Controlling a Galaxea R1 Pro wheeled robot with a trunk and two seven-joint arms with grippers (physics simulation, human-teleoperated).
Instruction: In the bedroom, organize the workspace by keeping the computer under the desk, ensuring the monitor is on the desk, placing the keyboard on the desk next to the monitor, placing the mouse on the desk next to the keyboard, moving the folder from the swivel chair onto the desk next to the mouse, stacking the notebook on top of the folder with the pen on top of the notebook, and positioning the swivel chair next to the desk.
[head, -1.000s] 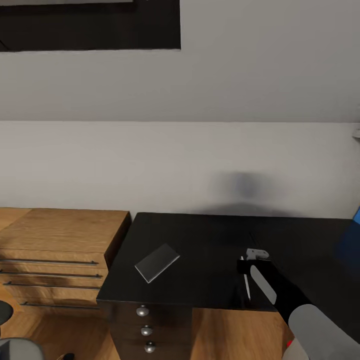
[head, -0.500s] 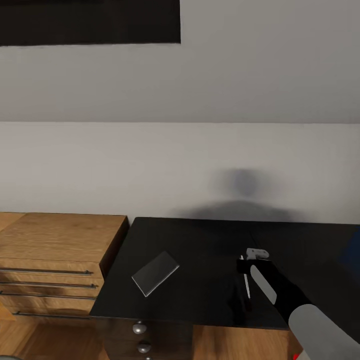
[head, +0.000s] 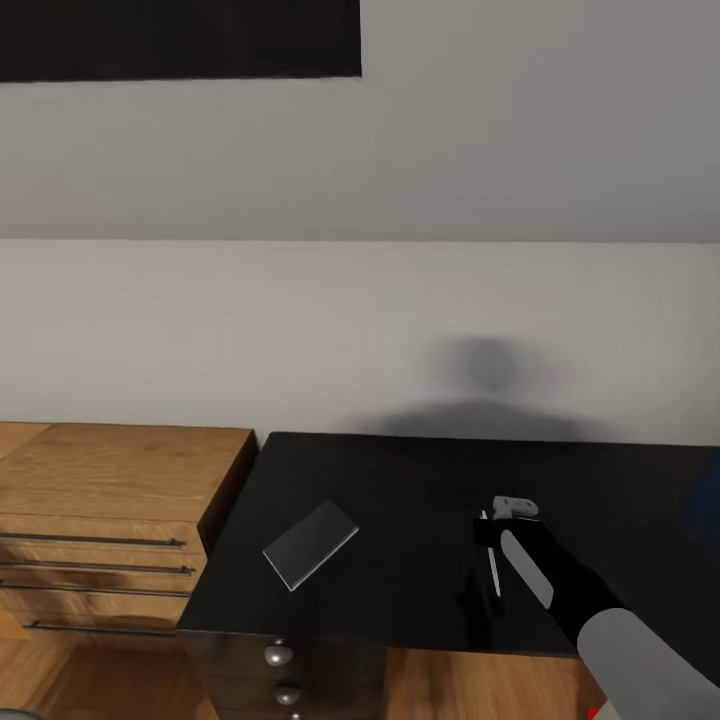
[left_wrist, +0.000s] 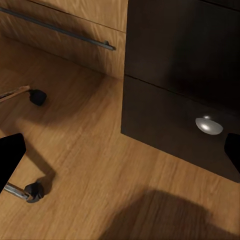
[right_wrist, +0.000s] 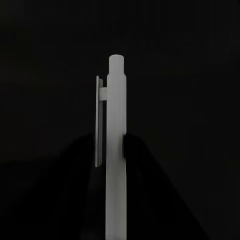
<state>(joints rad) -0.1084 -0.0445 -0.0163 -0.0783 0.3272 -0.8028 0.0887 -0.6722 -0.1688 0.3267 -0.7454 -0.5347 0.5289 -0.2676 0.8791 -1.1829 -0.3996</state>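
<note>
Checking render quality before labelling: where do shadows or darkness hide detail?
Head view: a soft blurred shadow on the wall above the desk. Right wrist view: near-black, the pen standing out. Left wrist view: a broad shadow on the floor.

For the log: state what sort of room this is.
Probably a home study corner or bedroom workspace: a black desk with round-knobbed drawers against a plain wall, a wooden chest beside it, wood flooring, and a notebook on the desk, with a pen in the right gripper.
</note>
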